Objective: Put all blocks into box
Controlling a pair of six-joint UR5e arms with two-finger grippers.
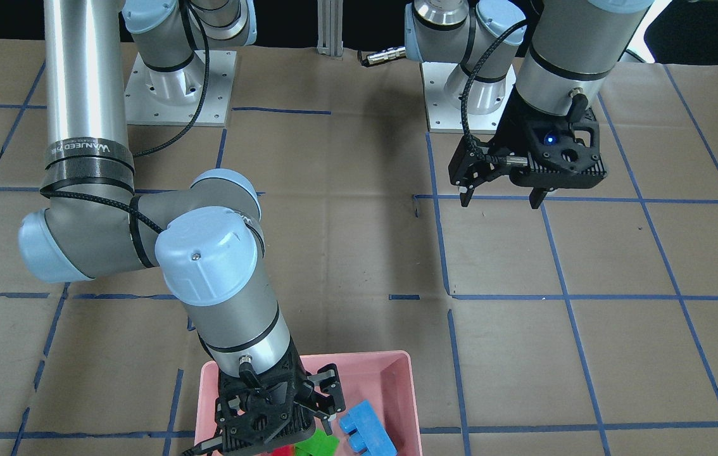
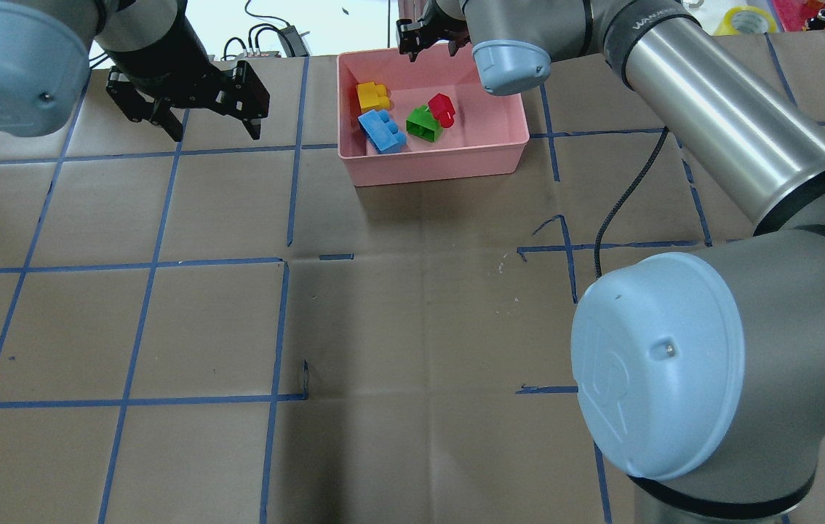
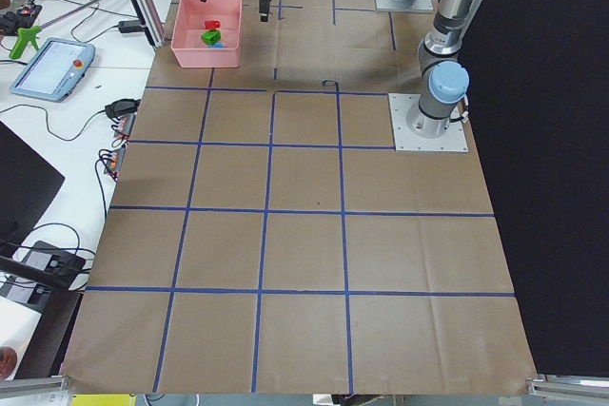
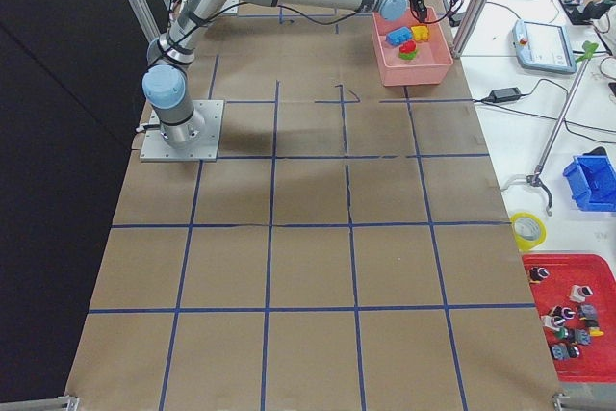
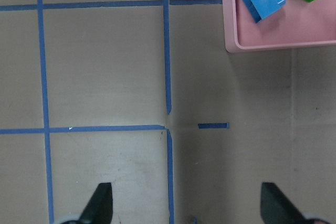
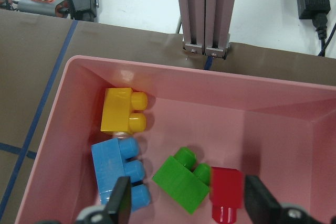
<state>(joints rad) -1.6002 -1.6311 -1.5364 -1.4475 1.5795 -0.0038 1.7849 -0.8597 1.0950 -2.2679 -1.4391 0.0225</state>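
Yellow block out of frame frontally, right gripper (image 6: 189, 199) spread

I see the box (image 2: 434, 164) at the far edge of the worktop (image 2: 383, 327), about midway along it. In it, the two-stud block (image 2: 372, 95) sits in the far left corner, with the three-stud block (image 2: 382, 132) just before it. Right of those lies the fourth block (image 2: 423, 124), and the single-stud block (image 2: 442, 109) touches its far right side.
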